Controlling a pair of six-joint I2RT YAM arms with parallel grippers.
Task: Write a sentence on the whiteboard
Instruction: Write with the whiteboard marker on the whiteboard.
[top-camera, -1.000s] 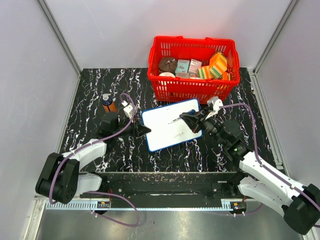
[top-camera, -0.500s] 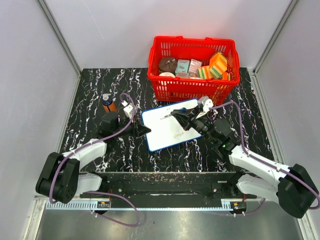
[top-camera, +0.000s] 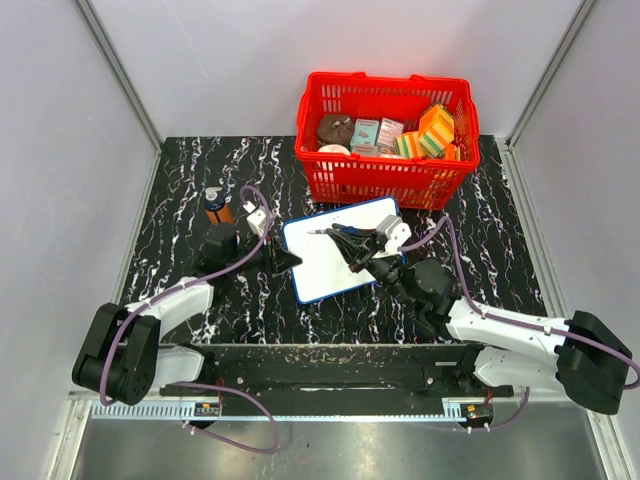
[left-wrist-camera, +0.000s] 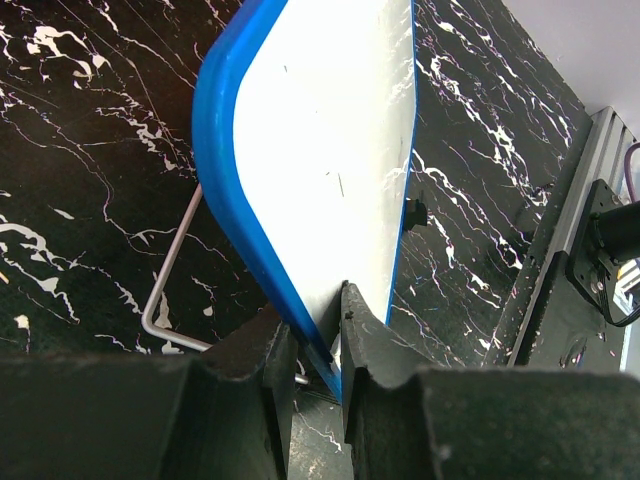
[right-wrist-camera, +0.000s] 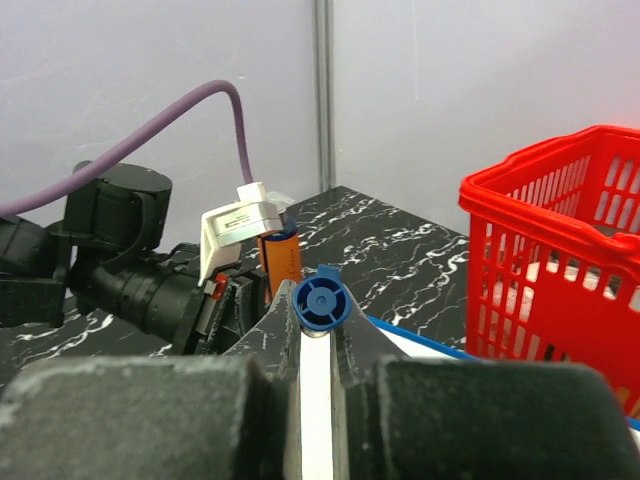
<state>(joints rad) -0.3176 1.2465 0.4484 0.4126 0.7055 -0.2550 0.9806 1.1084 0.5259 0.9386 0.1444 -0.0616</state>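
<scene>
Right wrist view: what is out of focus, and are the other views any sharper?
Right wrist view: the right gripper is a soft grey blur up close, the marker and the red basket sharper. Left wrist view: the left gripper is dark and soft, the whiteboard crisp and bright. Top external view: evenly lit and sharp.

Whiteboard (top-camera: 320, 272) partly hidden by R hand (top-camera: 345, 240) (top cam).
</scene>
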